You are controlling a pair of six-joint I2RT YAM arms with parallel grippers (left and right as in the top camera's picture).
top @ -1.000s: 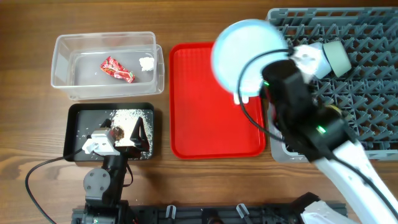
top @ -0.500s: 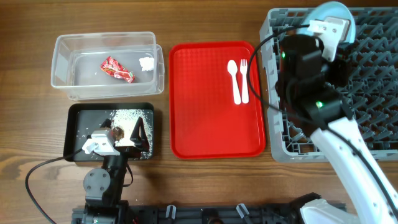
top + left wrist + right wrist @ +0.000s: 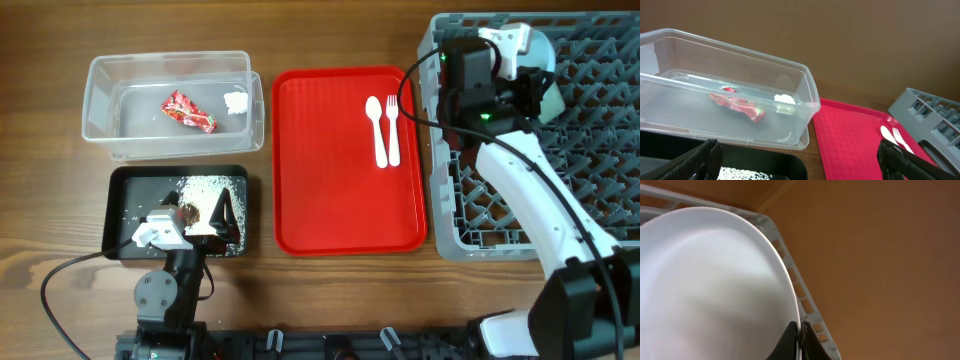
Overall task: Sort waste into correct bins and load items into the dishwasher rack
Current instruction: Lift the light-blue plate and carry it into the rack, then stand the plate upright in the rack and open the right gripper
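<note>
- The clear tub (image 3: 95, 100) in the upper left holds the red wrapper (image 3: 188, 112) and the tissue wad (image 3: 236, 102), so that waste looks sorted.
- Rice (image 3: 205, 186) lies in the black tray (image 3: 118, 215) at lower left. The left gripper (image 3: 799, 146) has not moved from above it, jaws spread wide and holding nothing.
- On the red serving tray (image 3: 330, 200) in the centre, the spoon (image 3: 376, 125) and fork (image 3: 392, 125) are now uncovered, still to be loaded.
- The right gripper (image 3: 800, 330) has carried the plate (image 3: 715, 280) from above the tray to the top left corner of the dishwasher rack (image 3: 600, 150).
- Its jaws pinch the plate's rim, and the plate stands on edge.
- Whether the plate sits between pegs I cannot tell; release probably comes next.
</note>
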